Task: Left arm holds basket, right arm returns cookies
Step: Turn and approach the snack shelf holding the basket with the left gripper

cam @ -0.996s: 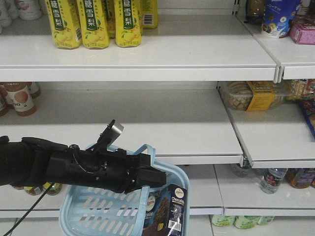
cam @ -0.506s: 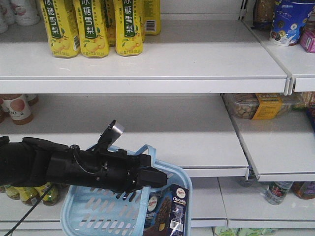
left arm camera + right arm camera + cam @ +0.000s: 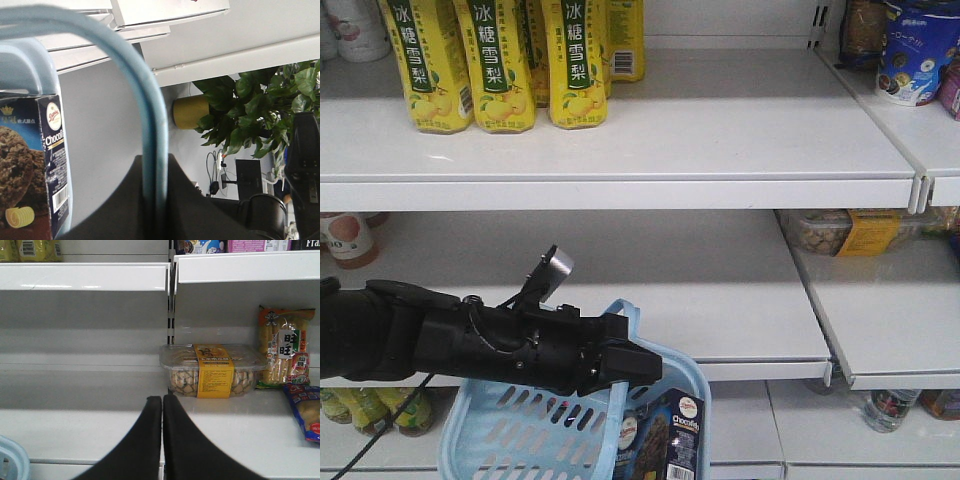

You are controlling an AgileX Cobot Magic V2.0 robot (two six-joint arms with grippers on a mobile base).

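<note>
Left jaws tight on basket (image 3: 510,440) handle (image 3: 150,115); cookies (image 3: 670,440) by its rim; right jaws together, open shelf (image 3: 75,425) ahead.

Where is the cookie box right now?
In the front view the cookies stand inside the basket at the bottom centre, just below the left gripper clamped on its handle. The left wrist view shows them at its left edge.

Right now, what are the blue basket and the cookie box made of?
The basket looks like moulded plastic, light blue and smooth with a soft sheen: slotted walls, rounded rim. The cookie box seems to be printed cardboard, slightly glossy: flat faces, sharp folded edges, barcode panel.
</note>
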